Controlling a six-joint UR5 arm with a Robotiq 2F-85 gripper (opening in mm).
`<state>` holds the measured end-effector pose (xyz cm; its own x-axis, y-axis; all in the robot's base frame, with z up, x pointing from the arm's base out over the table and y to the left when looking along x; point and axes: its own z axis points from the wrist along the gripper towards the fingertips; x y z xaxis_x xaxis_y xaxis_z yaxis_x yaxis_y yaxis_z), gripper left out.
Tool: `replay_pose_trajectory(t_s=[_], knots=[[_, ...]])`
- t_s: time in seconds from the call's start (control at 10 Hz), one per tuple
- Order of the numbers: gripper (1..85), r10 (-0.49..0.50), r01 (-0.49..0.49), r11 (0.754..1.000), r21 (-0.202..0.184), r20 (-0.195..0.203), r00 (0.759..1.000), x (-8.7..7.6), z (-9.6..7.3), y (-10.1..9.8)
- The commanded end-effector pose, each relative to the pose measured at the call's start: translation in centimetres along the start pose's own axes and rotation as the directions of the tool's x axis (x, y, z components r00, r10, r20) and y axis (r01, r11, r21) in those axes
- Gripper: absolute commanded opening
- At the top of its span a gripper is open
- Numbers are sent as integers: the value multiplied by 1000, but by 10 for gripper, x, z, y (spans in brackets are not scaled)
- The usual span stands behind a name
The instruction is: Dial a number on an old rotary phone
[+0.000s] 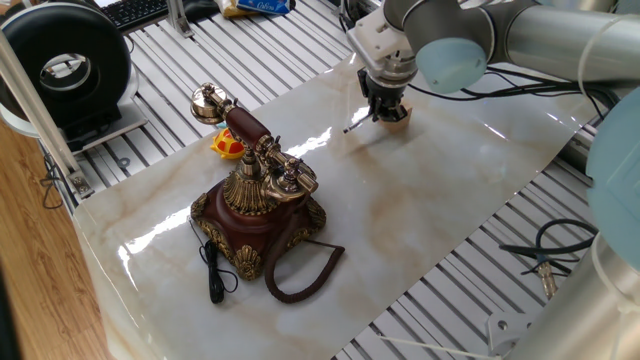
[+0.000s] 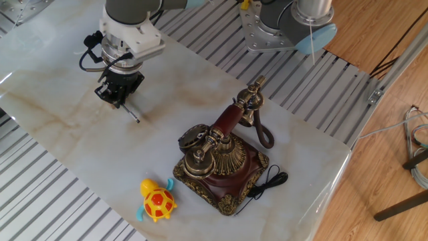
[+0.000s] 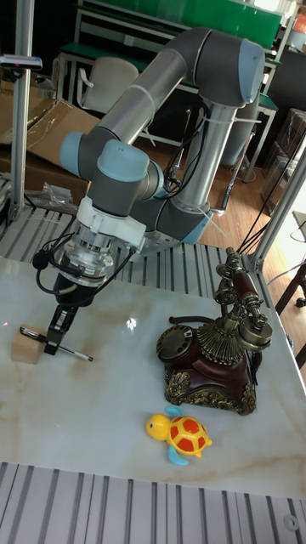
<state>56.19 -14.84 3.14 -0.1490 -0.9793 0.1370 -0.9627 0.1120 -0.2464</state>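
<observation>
Over at the far end of the marble-patterned sheet (image 2: 60, 127), the arm reaches down steeply, its wrist pointing almost straight at the surface. The gripper (image 3: 59, 327) sits low, its dark fingers drawn together around the middle of a thin black-and-silver pen (image 3: 75, 351), whose lower tip slants out to the table. Just beside the gripper rests a small wooden block (image 3: 26, 348), touching or nearly touching the fingers; from the side view it peeks out behind them.

Well apart from all this stands the old rotary phone (image 2: 217, 164), near the opposite edge of the sheet. Its red-and-brass handset (image 1: 245, 125) lies across the brass cradle, the dial faces up toward the arm's side, and the coiled brown cord (image 1: 300, 272) loops out from the base. A yellow toy turtle (image 2: 157, 199) sits close by the phone. Nothing lies between gripper and phone but bare marble.
</observation>
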Motion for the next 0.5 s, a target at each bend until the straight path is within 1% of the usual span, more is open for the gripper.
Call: replay_pose_trajectory(t_s=[0.0,0.4], knots=[[347,6,-6,1000,-1,12,1000,-1,-1,0],[380,4,-3,1000,-5,13,1000,-1,-2,1]])
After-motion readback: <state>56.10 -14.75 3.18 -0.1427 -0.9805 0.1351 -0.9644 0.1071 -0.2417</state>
